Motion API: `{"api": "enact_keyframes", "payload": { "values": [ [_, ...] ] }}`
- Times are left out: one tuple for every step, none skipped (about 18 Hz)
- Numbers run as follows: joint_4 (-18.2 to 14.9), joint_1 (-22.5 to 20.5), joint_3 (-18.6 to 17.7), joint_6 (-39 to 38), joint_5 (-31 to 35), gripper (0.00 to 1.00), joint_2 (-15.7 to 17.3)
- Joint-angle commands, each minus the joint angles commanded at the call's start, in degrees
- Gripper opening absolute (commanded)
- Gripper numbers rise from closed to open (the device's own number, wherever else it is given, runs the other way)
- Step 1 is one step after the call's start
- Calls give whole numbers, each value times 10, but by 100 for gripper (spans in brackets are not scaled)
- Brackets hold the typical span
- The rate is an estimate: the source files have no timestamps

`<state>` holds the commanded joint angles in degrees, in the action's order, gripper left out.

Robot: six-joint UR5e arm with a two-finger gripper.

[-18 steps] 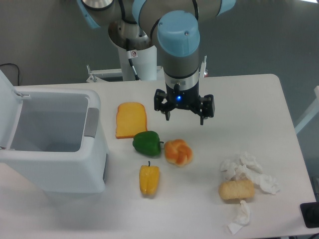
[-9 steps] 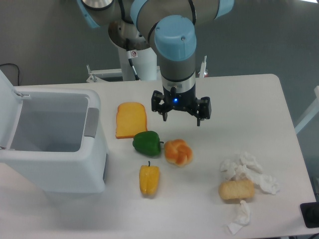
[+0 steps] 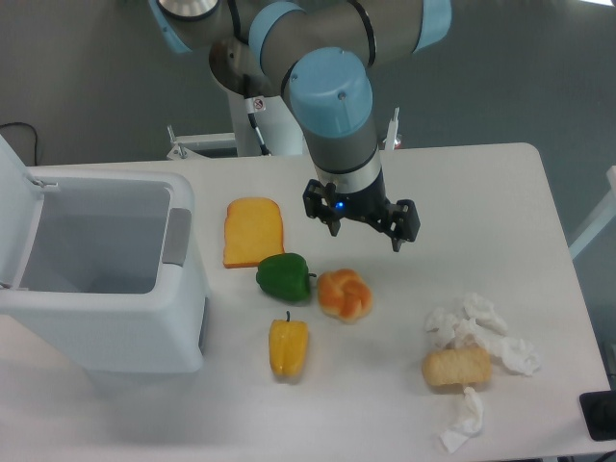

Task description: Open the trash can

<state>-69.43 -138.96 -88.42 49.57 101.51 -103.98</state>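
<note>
The trash can (image 3: 106, 332) is a large white boxy bin at the left of the table. Its lid (image 3: 13, 207) stands raised at the far left, so the empty inside shows. A grey push bar (image 3: 176, 236) runs along its right rim. My gripper (image 3: 365, 231) hangs over the middle of the table, well to the right of the bin, above and just behind the bread roll. Its two fingers are spread apart and hold nothing.
A yellow toast slice (image 3: 253, 231), a green pepper (image 3: 284, 276), an orange bread roll (image 3: 345, 295) and a yellow pepper (image 3: 288, 347) lie between the bin and the gripper. Crumpled white tissues (image 3: 481, 332) and a tan pastry (image 3: 456, 367) lie at the front right.
The gripper has turned a little about its wrist and shifted slightly right and down. The bin and the foods have not moved.
</note>
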Motion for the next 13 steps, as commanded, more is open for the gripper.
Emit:
{"api": "enact_keyframes", "payload": {
  "values": [
    [1,3,3,1,-3,100,2],
    [7,10,11,2,-3,100,2],
    [11,12,29,13,-2,100,-6],
    [16,14,32,26,-1,100,-12],
    [16,14,33,41,-2,100,-15],
    [16,15,32,56,-4,100,-18],
    [15,15,29,63,-4,100,-19],
    [15,15,24,64,-4,100,-18],
    [15,15,22,64,-4,100,-17],
    [15,15,22,64,-4,100,-17],
    [15,15,22,64,-3,100,-17],
    [14,14,22,64,-1,100,-15],
    [14,12,21,64,-2,100,-14]
  ]
}}
